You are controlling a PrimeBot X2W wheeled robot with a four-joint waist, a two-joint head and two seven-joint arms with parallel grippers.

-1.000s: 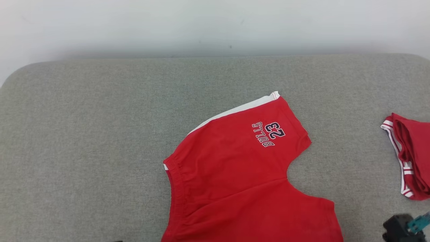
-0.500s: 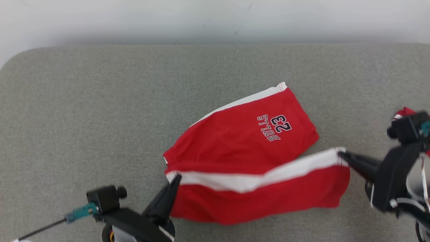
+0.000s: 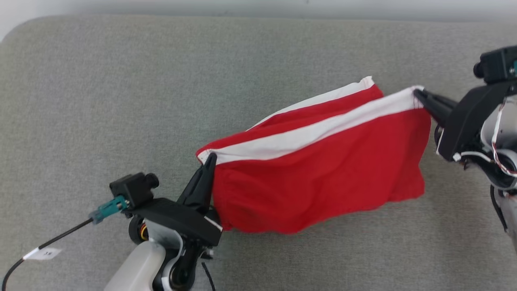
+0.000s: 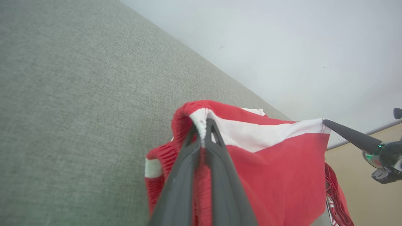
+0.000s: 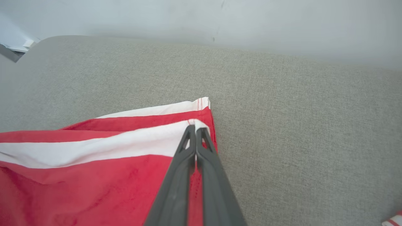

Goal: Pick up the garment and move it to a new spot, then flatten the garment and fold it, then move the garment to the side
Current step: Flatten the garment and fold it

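The red garment (image 3: 323, 178) hangs stretched between two grippers over the grey cushion (image 3: 121, 101) — the left gripper (image 3: 209, 159) pinches its waistband corner, and the right gripper (image 3: 418, 95) pinches the white-striped hem corner, both clamped tight.

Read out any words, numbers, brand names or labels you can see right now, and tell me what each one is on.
Red shorts: no lettering can be read on the sides facing the cameras.
White tag on the black cable: a small dark mark, too small to read.
Nothing else carries readable text.
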